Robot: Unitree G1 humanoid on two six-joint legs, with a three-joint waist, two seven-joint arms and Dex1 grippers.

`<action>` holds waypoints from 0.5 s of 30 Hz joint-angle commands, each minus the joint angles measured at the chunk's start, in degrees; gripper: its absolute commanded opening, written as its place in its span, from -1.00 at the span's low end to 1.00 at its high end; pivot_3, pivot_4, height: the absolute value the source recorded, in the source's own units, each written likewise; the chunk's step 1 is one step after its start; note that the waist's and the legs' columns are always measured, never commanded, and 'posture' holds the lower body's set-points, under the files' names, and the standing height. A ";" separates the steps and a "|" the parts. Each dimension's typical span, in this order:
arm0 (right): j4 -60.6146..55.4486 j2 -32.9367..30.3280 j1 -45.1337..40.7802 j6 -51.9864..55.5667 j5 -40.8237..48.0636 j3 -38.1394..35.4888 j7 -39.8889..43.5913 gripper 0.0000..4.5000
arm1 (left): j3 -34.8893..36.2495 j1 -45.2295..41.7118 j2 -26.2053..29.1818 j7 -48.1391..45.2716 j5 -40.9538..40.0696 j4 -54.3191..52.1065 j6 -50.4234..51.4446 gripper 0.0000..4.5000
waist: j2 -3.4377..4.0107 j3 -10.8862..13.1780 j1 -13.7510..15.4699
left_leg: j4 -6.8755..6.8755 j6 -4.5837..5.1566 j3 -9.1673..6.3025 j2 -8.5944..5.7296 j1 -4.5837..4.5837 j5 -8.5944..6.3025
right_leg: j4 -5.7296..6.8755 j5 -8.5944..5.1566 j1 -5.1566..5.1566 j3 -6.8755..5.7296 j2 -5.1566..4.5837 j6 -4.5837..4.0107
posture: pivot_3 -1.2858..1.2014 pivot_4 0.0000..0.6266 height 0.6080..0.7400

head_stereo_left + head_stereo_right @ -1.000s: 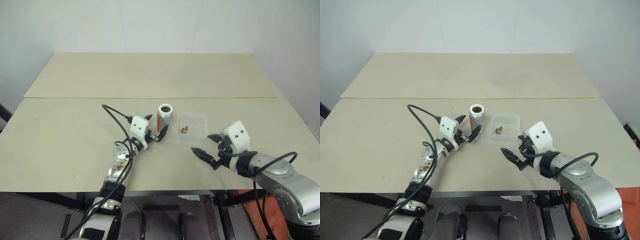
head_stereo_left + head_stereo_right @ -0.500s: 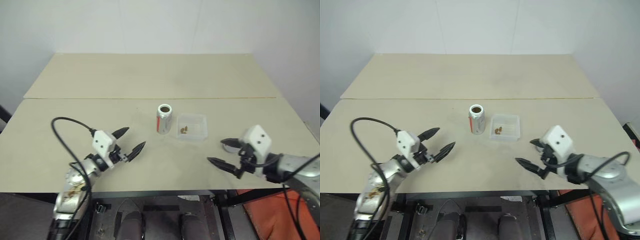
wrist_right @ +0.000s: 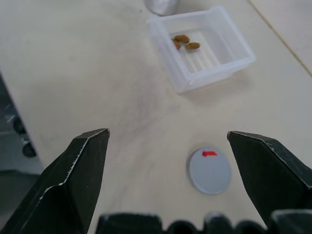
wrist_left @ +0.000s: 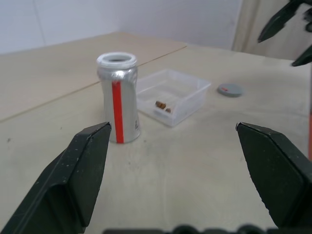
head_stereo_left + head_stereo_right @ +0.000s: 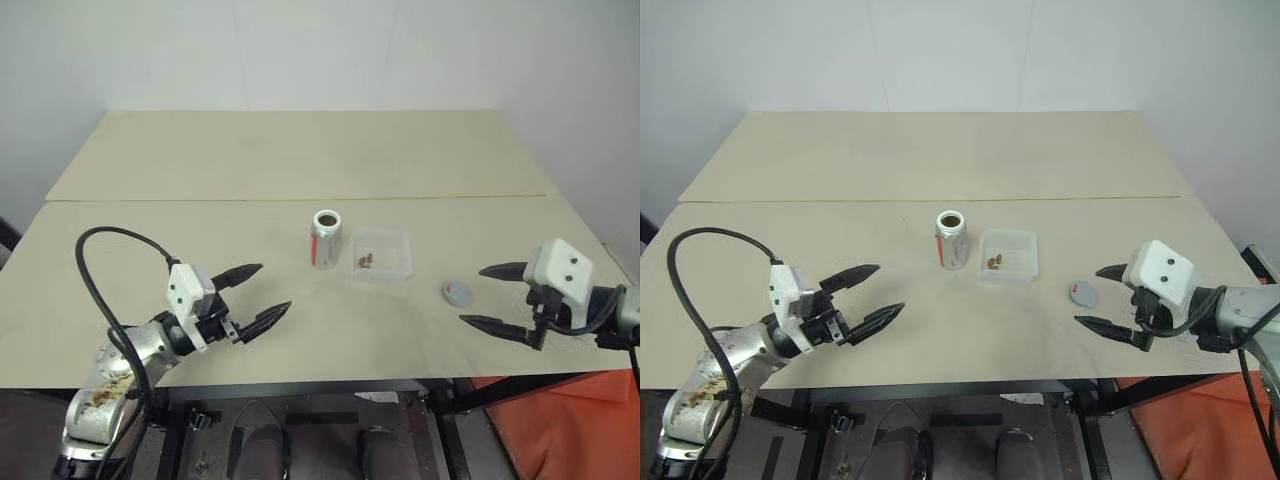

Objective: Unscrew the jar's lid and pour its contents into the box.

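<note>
Already the work looks close to finished, judging by how things lie: the jar (image 5: 327, 239) stands upright near the middle of the bench (image 5: 300, 160) with its mouth uncovered, the box (image 5: 384, 253) sits just beside it on the robot's right, and the contents (image 5: 366, 261), a few small brown bits, lie inside the box toward the end nearest the jar. The lid (image 5: 457, 292) rests flat on the bench, apart from the box and further to the right. Both arms hang back near the front edge, well apart from each other. The left pincer (image 5: 258, 296) is spread wide and empty, pointing roughly level toward the jar, which stands ahead of it and to its right; in the left wrist view the jar rises between the two black fingers (image 4: 83, 165) with the box and lid beyond it. The right pincer (image 5: 494, 297) is likewise spread wide and holds nothing; it points inward and slightly down, with the lid lying just ahead of its tips, so the right arm is plainly the nearer one to the lid, while the left arm is the nearer one to the jar. The jar's long axis is vertical, so any regrasp would likely come from the side. Whether anything remains inside the jar cannot be told.
</note>
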 commanded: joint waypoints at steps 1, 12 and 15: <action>1.76 -1.68 -1.48 -2.69 -0.81 -1.88 1.81 1.00 | 0.75 1.33 0.10 0.90 -1.73 -4.14 0.99 0.99 | 0.00 0.00 -0.01 | 0.00 0.00 0.00 0.01 0.00 0.00 | 0.00 0.00 0.00 0.00 0.00 0.00 | 0.03 -0.52 1.00; 3.27 0.14 0.91 -15.73 -6.03 -0.36 4.57 1.00 | 3.56 3.35 5.93 0.82 -0.89 -6.07 2.77 0.99 | 0.01 0.00 -0.02 | -0.03 0.00 0.07 0.01 0.01 0.00 | -0.01 0.00 -0.03 0.02 0.00 -0.01 | 0.03 -0.52 1.00; 3.75 -0.43 0.76 -16.58 -5.10 -1.13 6.62 1.00 | 6.04 4.26 6.98 1.41 -2.53 -8.04 4.14 0.99 | 0.00 0.00 -0.01 | -0.03 -0.01 0.07 0.04 0.02 0.00 | -0.01 0.00 -0.02 0.02 0.00 -0.01 | 0.03 -0.52 1.00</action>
